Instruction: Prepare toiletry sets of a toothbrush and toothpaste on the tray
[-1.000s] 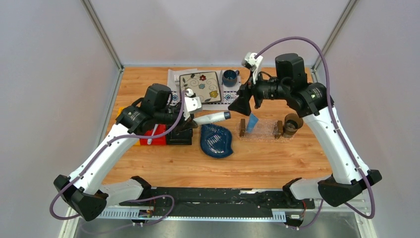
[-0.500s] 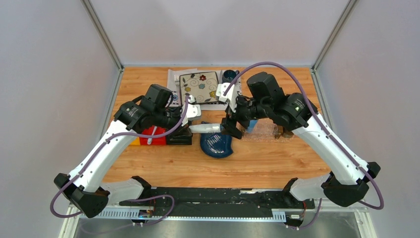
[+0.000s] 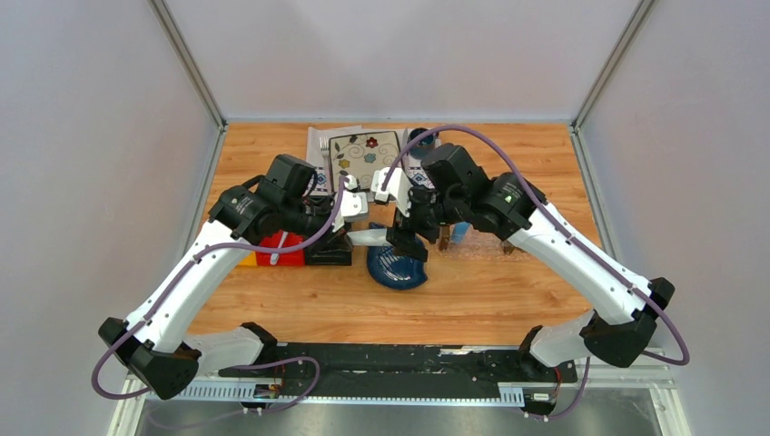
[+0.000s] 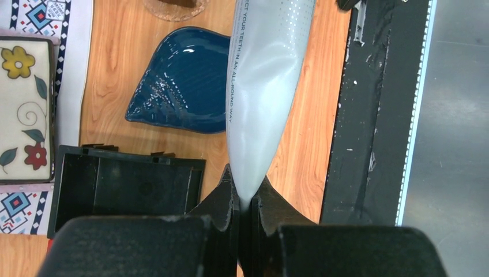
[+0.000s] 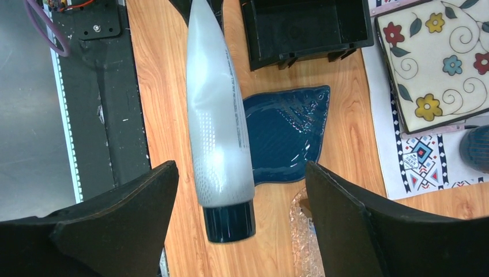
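One soft white-grey tapered toothpaste tube (image 5: 216, 115), dark-capped, printed, hangs level over dark blue leaf-shaped dish (image 5: 282, 138). Left gripper (image 4: 245, 199) pinches its flat tail; right gripper (image 5: 239, 196) fingers spread wide, flanking cap end, untouching. Clear plastic tray (image 5: 300, 231) just beyond.

Open room was left on both sides of the toothpaste tube (image 5: 219, 133) between the spread fingers of the right gripper (image 5: 241, 170). Its flat left end was blocked by the clamped left gripper (image 4: 245, 199). Below, the blue dish (image 5: 288, 133) was in the way, flanked by the black bin (image 5: 305, 23) on the left and the tray (image 5: 301, 242) on the right. Bare table (image 3: 472, 300) was left free nearer.
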{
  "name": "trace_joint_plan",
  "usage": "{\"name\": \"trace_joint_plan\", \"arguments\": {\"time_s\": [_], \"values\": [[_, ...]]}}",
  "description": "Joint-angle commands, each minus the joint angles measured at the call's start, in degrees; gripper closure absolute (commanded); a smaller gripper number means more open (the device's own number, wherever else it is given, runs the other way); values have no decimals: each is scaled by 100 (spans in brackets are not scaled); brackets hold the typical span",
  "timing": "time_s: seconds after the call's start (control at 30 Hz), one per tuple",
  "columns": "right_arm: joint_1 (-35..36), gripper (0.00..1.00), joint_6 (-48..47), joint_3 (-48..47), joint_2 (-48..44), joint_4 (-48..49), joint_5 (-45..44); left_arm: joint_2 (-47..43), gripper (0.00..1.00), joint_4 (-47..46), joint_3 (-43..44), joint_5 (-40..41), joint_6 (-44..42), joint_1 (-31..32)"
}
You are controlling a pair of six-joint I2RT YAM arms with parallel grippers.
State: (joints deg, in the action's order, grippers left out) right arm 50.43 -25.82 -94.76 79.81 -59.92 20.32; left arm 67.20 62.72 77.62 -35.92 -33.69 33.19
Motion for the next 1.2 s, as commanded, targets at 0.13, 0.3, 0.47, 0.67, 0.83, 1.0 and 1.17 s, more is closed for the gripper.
{"name": "trace_joint_plan", "arguments": {"time_s": [0.13, 0.3, 0.47, 0.67, 0.83, 1.0, 1.17], "values": [[89, 23, -81, 80, 158, 420, -72, -269, 100, -339, -80, -363, -15, 12], [89, 51, -89, 116, 149, 446, -133, -357, 100, -392, -134, -354, 12, 12], [98, 73, -81, 116, 105, 402, -151, -418, 100, -532, -195, -389, 91, 12], [89, 85, -11, 142, 8, 420, -282, -576, 78, -787, -195, -205, 301, 21], [37, 92, 104, 142, -53, 507, -414, -1032, 46, -1576, -440, 330, 741, 3], [-174, 99, 402, 63, -115, 657, -301, -1429, 38, -2167, -556, 709, 1233, -136], [-709, 100, 833, -262, -159, 938, 94, -1534, 38, -2545, -406, 595, 1865, -515]]}}
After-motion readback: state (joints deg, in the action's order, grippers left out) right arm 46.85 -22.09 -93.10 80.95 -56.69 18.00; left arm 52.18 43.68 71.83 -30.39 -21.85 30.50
